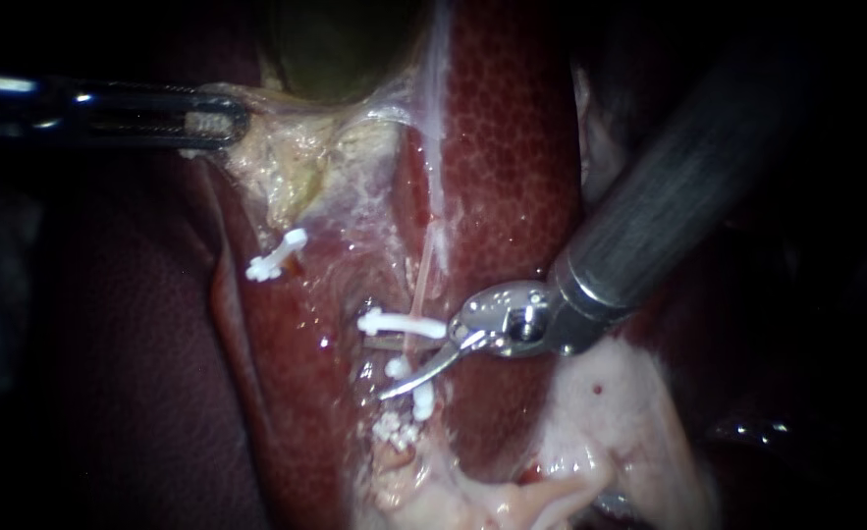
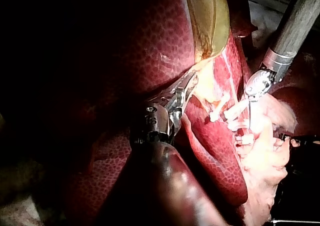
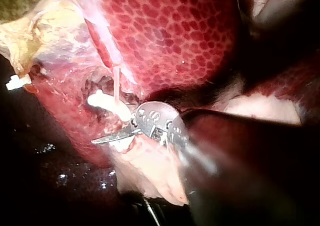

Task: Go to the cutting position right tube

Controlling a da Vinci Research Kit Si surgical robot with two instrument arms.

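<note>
Holding the blades of our right instrument (image 1: 376,369) apart, we are lining them up across the right tube (image 1: 425,270), just under its upper clip (image 1: 401,322) — square on, touching no clip — while our left instrument (image 1: 212,123) is clamping the gallbladder (image 1: 340,44) taut.

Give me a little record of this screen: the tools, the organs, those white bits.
left instrument: end effector shut on pale tissue beside the gallbladder
right instrument: end effector open, right tube seemingly between its blades
white clips: several on the right tube; lone clip farther left
liver: dark red, beneath everything
</note>
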